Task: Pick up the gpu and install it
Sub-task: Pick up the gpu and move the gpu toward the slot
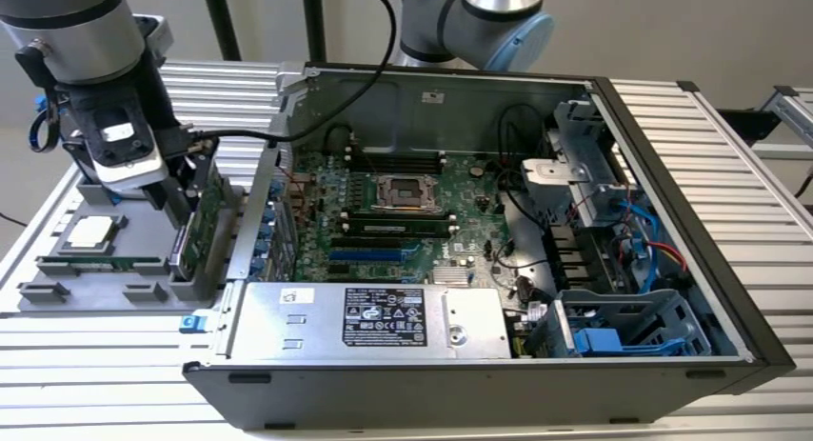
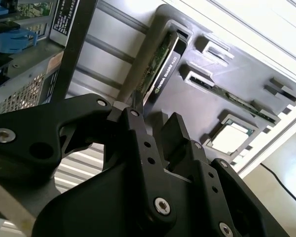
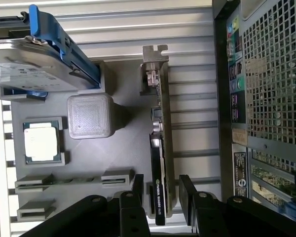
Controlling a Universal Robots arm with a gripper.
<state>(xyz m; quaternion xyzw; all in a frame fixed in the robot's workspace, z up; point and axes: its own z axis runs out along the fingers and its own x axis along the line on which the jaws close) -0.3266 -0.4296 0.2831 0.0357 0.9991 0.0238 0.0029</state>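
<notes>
- Gripper (image 3: pixel 162 190) hangs over the tray (image 3: pixel 123 148) with its jaws spread, one on each side of the gpu (image 3: pixel 160 148); a thin gap shows on both sides in the first wrist view, so nothing is pinched
- gpu stands on edge in a tray slot; its silver bracket (image 3: pixel 154 69) is at the end away from the gripper, and the jaws straddle the other end
- in the second wrist view the gripper (image 2: pixel 153 121) sits just above the gpu's (image 2: pixel 163 61) black face
- in the exterior view the gpu (image 1: pixel 188 239) is on the tray side nearest the case (image 1: pixel 711 270), at the exterior view's left of it
- case lies open, its board (image 1: pixel 394 203) showing
- tray also holds a chip (image 3: pixel 42 140), a memory stick (image 3: pixel 64 181) and a blue-framed drive (image 3: pixel 34 64)
</notes>
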